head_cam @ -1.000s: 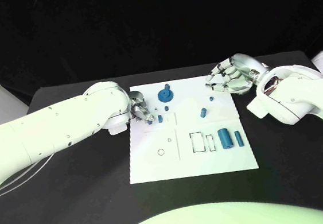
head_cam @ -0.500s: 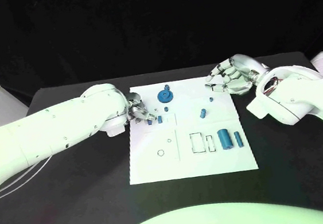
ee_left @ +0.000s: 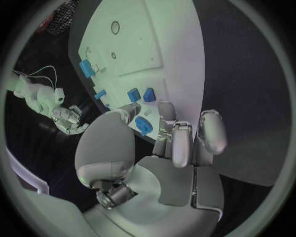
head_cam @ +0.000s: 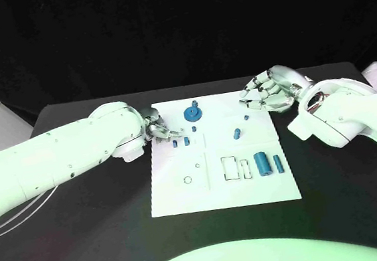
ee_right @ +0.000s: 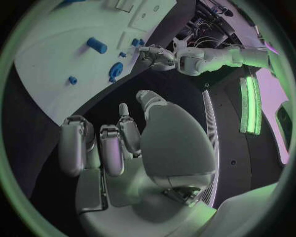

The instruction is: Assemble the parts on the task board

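The left hand hangs over the top left part of the task board, at about ten o'clock from the middle of the board. In the left wrist view its fingers point down, and the thumb and fingers are apart with no blue part held between them. Two small blue pegs stand just beside the hand, at about five o'clock from it.

I think the step now is picking up or seating a small part. To do it well, the hand should squeeze softly, keep the part straight up, and move slowly so it does not knock the two pegs next to it.

The blue gear sits near the top of the board, at about two o'clock from the left hand. Further right are a little peg and, lower down, a fat blue cylinder with a thin blue bar beside it.

The right hand waits at the top right corner of the board, at about one o'clock from its middle. Its fingers are curled in and it carries nothing. The gear is at about nine o'clock from it, well apart.
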`<move>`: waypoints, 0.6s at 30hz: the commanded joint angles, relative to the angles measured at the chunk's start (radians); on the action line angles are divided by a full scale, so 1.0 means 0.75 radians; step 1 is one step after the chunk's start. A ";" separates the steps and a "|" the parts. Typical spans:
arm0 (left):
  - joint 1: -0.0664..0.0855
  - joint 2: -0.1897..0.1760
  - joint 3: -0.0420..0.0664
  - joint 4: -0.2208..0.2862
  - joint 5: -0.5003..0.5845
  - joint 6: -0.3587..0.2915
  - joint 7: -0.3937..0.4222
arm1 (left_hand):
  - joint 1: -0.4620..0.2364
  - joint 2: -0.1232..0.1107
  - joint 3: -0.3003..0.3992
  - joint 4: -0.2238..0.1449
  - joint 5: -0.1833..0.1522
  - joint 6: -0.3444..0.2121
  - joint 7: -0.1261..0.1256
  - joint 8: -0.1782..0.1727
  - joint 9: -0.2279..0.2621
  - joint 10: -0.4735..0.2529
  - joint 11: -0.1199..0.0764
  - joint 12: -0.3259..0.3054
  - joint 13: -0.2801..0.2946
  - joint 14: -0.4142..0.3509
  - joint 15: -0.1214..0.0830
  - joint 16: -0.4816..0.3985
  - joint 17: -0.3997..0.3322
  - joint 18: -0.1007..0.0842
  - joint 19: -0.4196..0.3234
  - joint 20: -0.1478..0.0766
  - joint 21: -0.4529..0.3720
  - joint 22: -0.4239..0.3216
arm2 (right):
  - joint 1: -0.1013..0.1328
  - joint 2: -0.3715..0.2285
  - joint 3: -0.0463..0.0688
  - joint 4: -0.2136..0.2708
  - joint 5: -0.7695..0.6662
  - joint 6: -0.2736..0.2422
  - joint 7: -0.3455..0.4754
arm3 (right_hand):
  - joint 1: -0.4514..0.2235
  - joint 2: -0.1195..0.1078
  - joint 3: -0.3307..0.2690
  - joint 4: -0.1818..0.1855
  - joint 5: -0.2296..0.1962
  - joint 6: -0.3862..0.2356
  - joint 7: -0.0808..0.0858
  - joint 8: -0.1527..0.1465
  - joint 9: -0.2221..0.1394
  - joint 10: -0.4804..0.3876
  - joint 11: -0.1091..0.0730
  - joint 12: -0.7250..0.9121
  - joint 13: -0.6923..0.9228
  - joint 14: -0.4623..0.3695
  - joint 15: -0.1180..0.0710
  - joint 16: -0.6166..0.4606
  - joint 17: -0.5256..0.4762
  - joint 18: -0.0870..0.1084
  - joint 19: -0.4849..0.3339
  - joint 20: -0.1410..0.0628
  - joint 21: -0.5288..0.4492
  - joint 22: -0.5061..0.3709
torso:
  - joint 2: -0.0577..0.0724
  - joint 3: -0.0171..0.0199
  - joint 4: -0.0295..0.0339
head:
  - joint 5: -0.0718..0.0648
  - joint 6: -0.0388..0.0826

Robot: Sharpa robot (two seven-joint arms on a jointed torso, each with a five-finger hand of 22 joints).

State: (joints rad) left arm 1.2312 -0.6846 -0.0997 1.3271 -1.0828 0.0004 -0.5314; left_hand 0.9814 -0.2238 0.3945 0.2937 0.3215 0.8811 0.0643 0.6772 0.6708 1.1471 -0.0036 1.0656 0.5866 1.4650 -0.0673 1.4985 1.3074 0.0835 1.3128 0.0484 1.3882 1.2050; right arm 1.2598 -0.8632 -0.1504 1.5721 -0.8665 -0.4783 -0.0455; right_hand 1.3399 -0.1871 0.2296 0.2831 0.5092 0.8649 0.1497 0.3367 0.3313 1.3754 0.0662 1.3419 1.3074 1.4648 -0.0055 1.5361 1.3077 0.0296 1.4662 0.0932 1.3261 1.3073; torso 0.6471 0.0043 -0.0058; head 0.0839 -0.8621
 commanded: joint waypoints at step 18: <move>-0.022 0.019 0.011 -0.016 0.109 -0.375 0.767 | 0.579 -0.017 0.188 -0.154 0.002 -0.332 0.153 -0.065 -0.154 -0.548 0.152 -0.240 -0.247 -0.593 0.153 -0.567 -0.785 0.129 -0.639 0.130 -0.544 -0.662 | -0.003 -0.002 0.000 -0.002 -0.012 0.004 0.017 | -0.010 -0.003 0.013 0.003 0.004 -0.012 -0.002 0.005 -0.002 -0.006 -0.004 0.003 0.058 0.118 -0.009 -0.010 0.262 0.028 0.034 -0.006 -0.009 0.197 | 0.001 0.0014 0.0003 | -0.011 0.020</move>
State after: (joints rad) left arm 1.2170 -0.6745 -0.0912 1.3173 -0.9815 -0.2086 -0.1076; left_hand 1.4085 -0.2377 0.5342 0.1835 0.3253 0.6378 0.1786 0.6334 0.5621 0.7447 0.1087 0.8939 0.4087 1.0278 0.0462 1.0765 0.7236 0.1622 0.8392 0.1470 0.9832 0.7105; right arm 1.2584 -0.8644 -0.1504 1.5706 -0.8668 -0.4786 -0.0453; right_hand 1.3399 -0.1871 0.2337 0.2872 0.5092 0.8649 0.1496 0.3366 0.3313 1.3754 0.0662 1.3419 1.3073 1.4648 -0.0055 1.5317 1.3075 0.0407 1.4662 0.0932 1.3261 1.3080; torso 0.6476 0.0050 -0.0052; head 0.0785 -0.8504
